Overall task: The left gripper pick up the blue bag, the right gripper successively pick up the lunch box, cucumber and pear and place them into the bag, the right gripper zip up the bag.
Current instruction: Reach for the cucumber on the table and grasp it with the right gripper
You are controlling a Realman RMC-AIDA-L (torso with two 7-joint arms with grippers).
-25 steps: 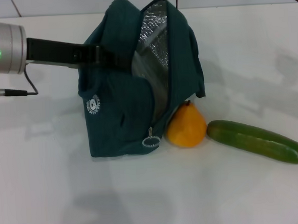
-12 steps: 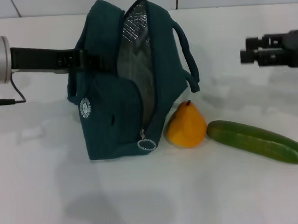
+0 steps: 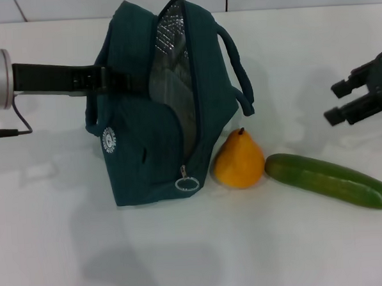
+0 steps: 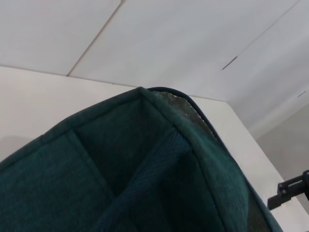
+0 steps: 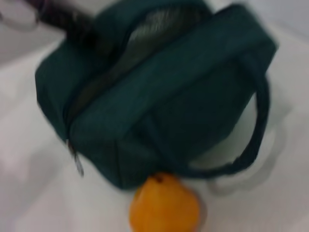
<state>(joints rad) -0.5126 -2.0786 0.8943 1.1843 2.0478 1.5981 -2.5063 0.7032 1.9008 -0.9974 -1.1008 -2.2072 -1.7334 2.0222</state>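
Note:
The blue bag (image 3: 137, 146) stands tilted at the middle left of the table, its top unzipped and silver lining showing. My left gripper (image 3: 107, 79) reaches in from the left and is shut on the bag's upper left edge. A pale rounded rectangle inside the opening looks like the lunch box (image 3: 168, 96). The yellow-orange pear (image 3: 238, 160) stands against the bag's right side, with the green cucumber (image 3: 329, 180) lying just right of it. My right gripper (image 3: 335, 102) hovers open and empty above the cucumber's far end. The right wrist view shows the bag (image 5: 159, 96) and pear (image 5: 164, 205).
The zipper's ring pull (image 3: 185, 183) hangs at the bag's lower front corner. One handle (image 3: 237, 70) loops out toward the pear. White table (image 3: 197, 258) stretches in front. In the left wrist view the bag's fabric (image 4: 145, 169) fills the foreground.
The right gripper has come back into view at the right, dropped lower and tilted. The bag shifted left and more upright a second ago and has hardly moved since.

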